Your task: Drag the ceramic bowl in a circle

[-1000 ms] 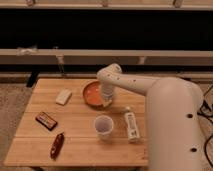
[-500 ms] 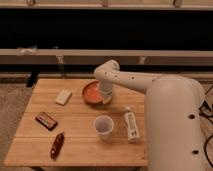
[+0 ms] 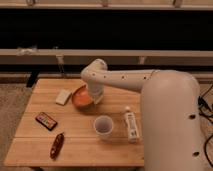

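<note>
Where your white arm point(image 3: 120, 77) bends down over the wooden desk point(image 3: 90, 150), the gripper point(image 3: 94, 98) sits at the right rim of the ceramic bowl point(image 3: 80, 98), low enough to overlap it; you cannot tell from this view how wide the gripper stands or whether it grips the rim. The ceramic bowl, orange and shallow, is seen against the back half of the desk, a little left of centre; just beside it on the left lies a pale cream block point(image 3: 63, 96), apart from the bowl. Nearer the front stands a white cup point(image 3: 103, 126), upright, well clear of the bowl; to its right a small white bottle point(image 3: 131, 124) lies on its side. On the left you have a dark flat bar point(image 3: 46, 120); nearer the front edge lies a reddish-brown packet point(image 3: 57, 145).
</note>
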{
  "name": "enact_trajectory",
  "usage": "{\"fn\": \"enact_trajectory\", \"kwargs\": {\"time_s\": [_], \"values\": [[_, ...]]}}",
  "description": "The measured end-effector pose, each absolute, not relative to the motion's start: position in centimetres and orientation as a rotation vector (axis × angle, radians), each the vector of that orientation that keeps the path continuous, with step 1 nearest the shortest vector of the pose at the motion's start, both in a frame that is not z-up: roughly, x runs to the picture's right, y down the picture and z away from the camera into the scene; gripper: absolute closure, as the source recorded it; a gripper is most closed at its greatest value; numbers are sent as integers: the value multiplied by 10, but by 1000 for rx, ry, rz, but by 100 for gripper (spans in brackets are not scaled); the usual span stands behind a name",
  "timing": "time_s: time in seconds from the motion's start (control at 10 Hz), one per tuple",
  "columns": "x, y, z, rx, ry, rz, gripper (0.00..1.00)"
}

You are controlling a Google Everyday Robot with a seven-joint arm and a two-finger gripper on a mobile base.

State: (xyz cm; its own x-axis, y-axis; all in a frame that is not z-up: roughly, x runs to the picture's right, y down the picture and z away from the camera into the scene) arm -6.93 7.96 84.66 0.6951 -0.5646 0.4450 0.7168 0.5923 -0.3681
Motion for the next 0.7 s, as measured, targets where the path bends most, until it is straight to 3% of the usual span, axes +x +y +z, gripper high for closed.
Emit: {"fn": "enact_trajectory", "kwargs": {"time_s": [0.4, 0.7], "values": [[-81, 111, 817, -578, -332, -874, 100], [-23, 123, 813, -635, -297, -814, 100]]}}
